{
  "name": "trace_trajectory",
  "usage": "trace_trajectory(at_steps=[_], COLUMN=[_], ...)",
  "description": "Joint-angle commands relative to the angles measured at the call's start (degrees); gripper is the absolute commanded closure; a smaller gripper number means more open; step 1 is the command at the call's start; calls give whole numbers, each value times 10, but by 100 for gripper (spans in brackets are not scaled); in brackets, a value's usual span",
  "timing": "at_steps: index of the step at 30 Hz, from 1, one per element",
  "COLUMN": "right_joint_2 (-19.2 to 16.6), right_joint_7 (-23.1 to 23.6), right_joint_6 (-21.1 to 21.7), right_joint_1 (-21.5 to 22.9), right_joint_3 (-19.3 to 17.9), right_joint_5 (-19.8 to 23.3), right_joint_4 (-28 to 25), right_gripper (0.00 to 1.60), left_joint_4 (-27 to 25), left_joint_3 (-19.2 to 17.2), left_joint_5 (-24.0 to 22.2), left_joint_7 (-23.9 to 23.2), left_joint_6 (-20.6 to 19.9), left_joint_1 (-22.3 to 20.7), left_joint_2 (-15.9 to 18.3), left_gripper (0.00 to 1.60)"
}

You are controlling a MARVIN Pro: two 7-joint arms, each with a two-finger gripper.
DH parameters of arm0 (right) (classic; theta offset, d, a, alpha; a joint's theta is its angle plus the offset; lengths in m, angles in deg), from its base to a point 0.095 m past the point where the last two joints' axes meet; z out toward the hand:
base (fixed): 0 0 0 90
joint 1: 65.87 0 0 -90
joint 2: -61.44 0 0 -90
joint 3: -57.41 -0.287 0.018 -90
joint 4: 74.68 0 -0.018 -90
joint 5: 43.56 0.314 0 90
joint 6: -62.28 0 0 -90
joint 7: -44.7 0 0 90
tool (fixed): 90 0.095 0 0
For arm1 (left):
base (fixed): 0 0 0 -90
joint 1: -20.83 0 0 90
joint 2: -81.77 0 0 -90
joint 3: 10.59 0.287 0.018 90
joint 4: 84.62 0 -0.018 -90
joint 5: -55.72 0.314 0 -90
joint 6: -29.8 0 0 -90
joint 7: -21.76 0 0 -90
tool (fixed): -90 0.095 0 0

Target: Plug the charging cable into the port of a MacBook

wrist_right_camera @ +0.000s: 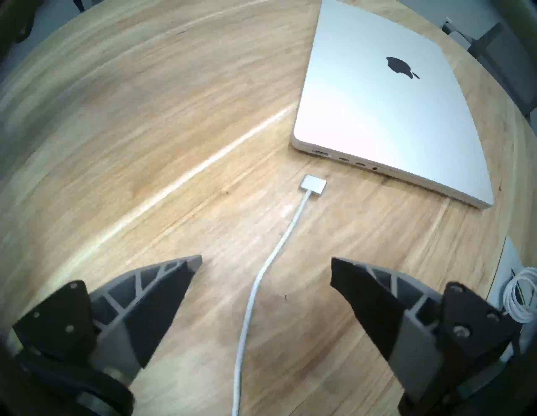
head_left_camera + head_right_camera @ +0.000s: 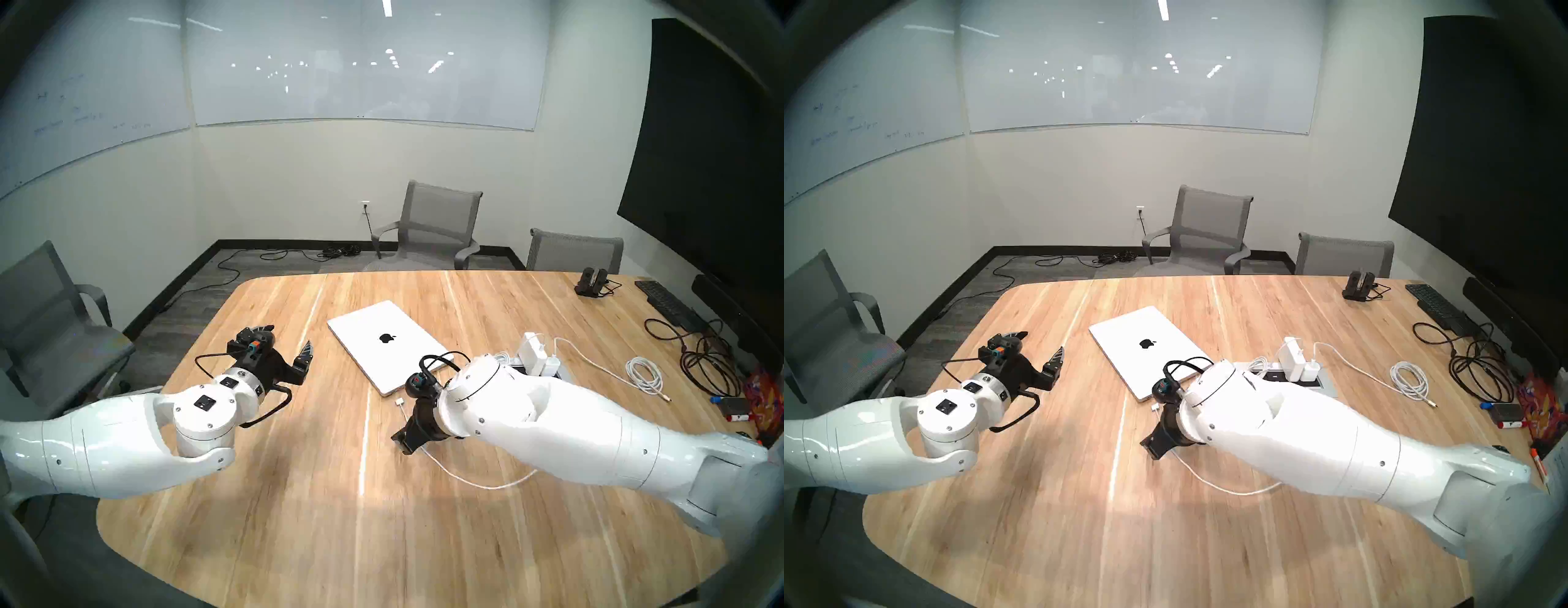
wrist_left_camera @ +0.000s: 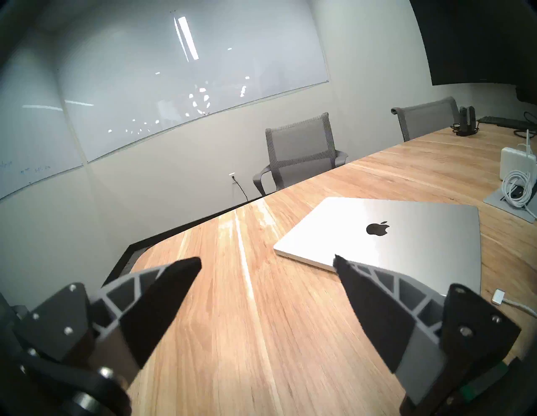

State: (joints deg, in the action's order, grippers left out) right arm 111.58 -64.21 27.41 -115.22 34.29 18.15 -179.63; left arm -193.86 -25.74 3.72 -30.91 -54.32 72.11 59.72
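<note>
The silver MacBook (image 2: 386, 344) (image 2: 1149, 352) lies closed on the wooden table, with the black apple logo facing up. Its port edge (image 1: 345, 161) faces my right gripper. The charging cable (image 1: 261, 276) lies flat on the table. Its flat connector (image 1: 313, 186) (image 2: 399, 401) rests a short gap from that edge, unplugged. My right gripper (image 1: 266, 261) (image 2: 413, 429) hangs open over the cord, which runs between the fingers without touching them. My left gripper (image 3: 267, 258) (image 2: 288, 337) is open and empty, left of the laptop (image 3: 392, 241).
White power adapters (image 2: 534, 352) stand in a grey table outlet to the right of the laptop. A coiled white cable (image 2: 645, 373) lies beyond them. At the far right are black cords (image 2: 704, 361) and a keyboard (image 2: 666, 301). Grey chairs (image 2: 437, 225) ring the table.
</note>
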Motion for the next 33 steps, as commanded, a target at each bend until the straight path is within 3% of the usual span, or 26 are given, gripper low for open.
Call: trace_trajectory(at_steps=[1, 33], right_joint_2=[-4, -6], right_joint_7=[3, 0], right_joint_6=[-1, -1], right_joint_1=[12, 20], right_joint_3=[0, 10], right_joint_5=[2, 11], right_joint_4=[-9, -8], right_gripper=[0, 0], left_joint_4=[-1, -1], left_joint_3=[-8, -8], left_joint_5=[-1, -1], left_joint_7=[-1, -1], left_joint_6=[2, 2], left_joint_1=[-8, -8], left_joint_2=[-1, -1], left_gripper=[0, 0])
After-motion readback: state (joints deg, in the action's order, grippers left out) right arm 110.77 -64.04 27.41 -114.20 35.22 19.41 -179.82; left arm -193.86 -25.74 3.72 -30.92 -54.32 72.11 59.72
